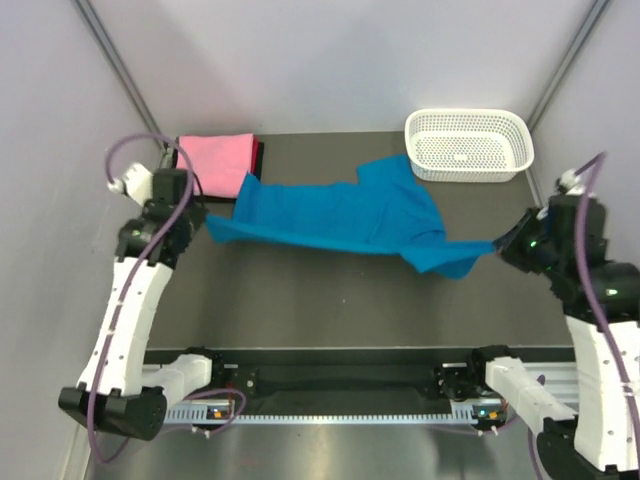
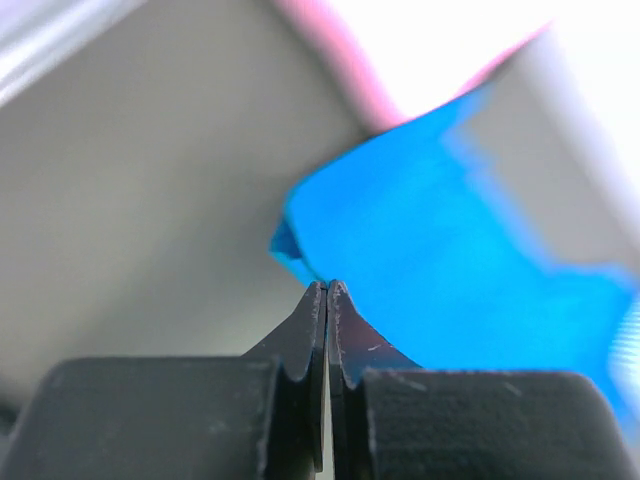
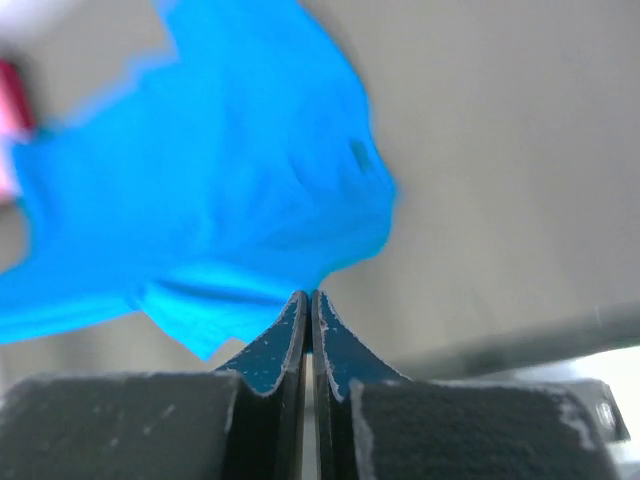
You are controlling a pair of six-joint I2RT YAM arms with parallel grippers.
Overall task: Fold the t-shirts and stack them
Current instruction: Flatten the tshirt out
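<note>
The blue t-shirt [image 1: 340,215] hangs stretched across the middle of the frame, the left gripper [image 1: 207,222] and the right gripper [image 1: 497,243] each pinching one end tightly, I think to spread it flat for folding, near the folded pink t-shirt [image 1: 215,158] at upper left.

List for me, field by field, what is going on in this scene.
Blue t-shirt: stretched between both grippers
Left gripper: shut on the shirt's left end
Right gripper: shut on its right end
Pink t-shirt: folded, back left, atop a dark t-shirt
White basket: back right
</note>
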